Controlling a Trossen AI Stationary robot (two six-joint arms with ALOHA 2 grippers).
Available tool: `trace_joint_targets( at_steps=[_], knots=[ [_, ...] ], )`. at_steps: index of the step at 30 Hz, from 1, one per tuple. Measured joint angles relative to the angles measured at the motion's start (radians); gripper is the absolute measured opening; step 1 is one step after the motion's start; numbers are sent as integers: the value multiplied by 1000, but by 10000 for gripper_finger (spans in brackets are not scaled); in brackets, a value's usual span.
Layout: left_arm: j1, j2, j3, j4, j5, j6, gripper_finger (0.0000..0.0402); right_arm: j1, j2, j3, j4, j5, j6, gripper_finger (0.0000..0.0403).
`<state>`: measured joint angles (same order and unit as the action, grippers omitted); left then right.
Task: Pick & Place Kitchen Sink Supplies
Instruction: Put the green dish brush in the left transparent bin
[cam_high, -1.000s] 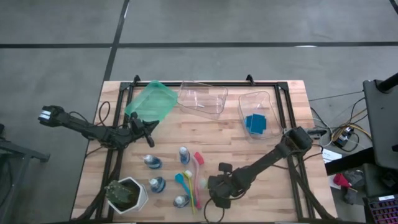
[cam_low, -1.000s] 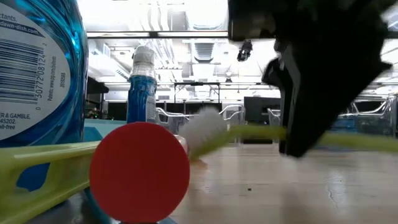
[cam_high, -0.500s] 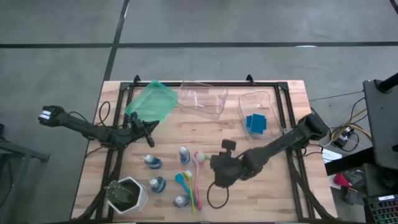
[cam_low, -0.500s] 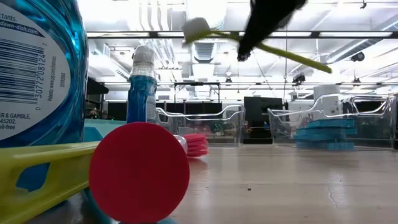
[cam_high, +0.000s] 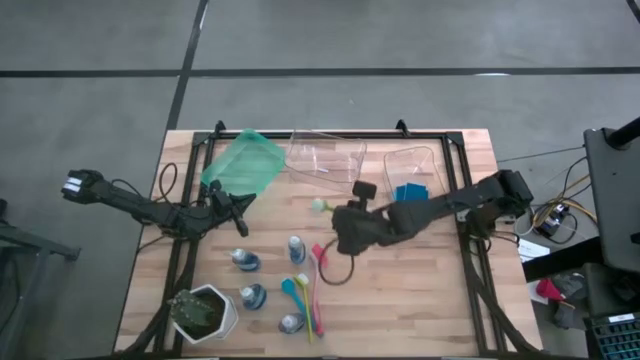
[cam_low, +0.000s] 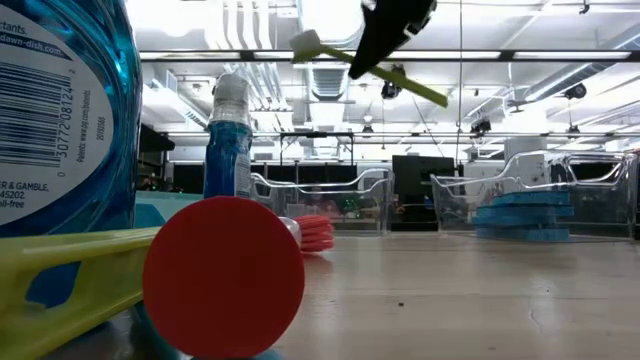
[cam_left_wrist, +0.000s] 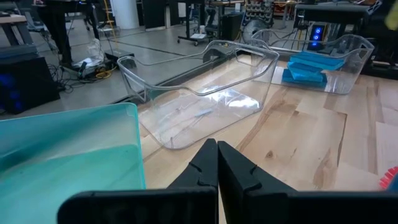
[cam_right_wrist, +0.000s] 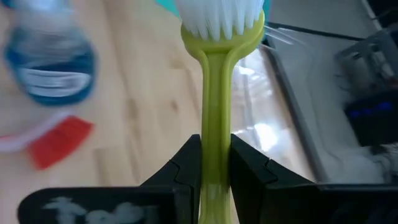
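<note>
My right gripper (cam_high: 338, 217) is over the middle of the table, shut on a yellow-green brush (cam_low: 370, 65) with white bristles (cam_high: 320, 205). On the table's near left part stand several small bottles of blue liquid (cam_high: 297, 248) (cam_high: 245, 260). Beside them lie a pink brush (cam_high: 320, 260) and a teal one (cam_high: 293, 290). Blue sponges (cam_high: 410, 197) lie in the right clear bin (cam_high: 428, 160). My left gripper (cam_high: 243, 203) is shut and waits beside the green bin (cam_high: 243, 163). My right gripper pinches the yellow-green brush's handle (cam_right_wrist: 216, 146) between its two fingers (cam_right_wrist: 186, 165), a short way behind the bristle head (cam_right_wrist: 221, 15). The fingers lie across the handle. The brush is lifted clear of the table and slants, its head higher than its free end (cam_low: 435, 97).
An empty clear bin (cam_high: 325, 158) stands at the far edge between the green bin and the sponge bin. A white pot with a green plant (cam_high: 205, 312) is at the near left corner. A dark cable loop (cam_high: 340, 270) hangs below my right arm. Bare wood lies on the right.
My right gripper has risen from the table's near edge and travelled toward the far edge, carrying the yellow-green brush. The brush, low by the table a second ago, is now lifted clear and high above it, and its head has swung toward the clear bins.
</note>
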<state>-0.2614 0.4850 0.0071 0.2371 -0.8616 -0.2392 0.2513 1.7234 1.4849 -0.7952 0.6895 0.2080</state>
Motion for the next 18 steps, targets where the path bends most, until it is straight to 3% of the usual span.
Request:
trace_joint_targets(
  at_steps=[7,18],
  knots=[
    [0,0,0,0,0,0,0,-132,0,0,17,-21,-101,55],
    [0,0,0,0,0,0,0,-350,0,0,146,-211,-318,59]
  ],
)
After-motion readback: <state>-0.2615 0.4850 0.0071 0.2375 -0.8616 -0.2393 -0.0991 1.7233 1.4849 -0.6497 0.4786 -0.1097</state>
